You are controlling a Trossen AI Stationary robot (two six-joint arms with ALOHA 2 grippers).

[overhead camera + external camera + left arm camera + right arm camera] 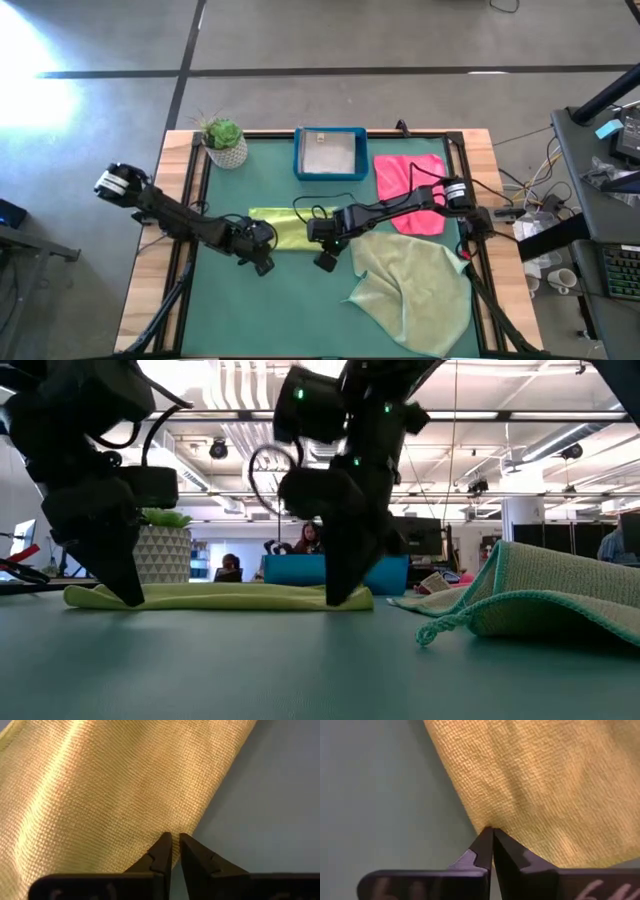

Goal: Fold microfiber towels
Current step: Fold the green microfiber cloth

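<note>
Surface: green mat [300, 300] on a wood-edged table, concrete floor around it; an open office shows behind in the low view.

Pale sage towel [415, 290], lower right of the high view, rumpled.

Yellow towel [285, 228], centre, folded into a long flat strip. Left gripper [262, 262] at its lower-left corner, fingers closed on the hem. Right gripper [326, 260] at its lower-right corner, fingers closed on the edge. Each wrist view shows the fingertips meeting right at the cloth's border; the low view shows both grippers down at mat level, strip lying flat between them.

Pink towel [410, 180], upper right, flat.

Blue tray [330, 153], top centre. Potted plant [224, 142], upper left.
</note>
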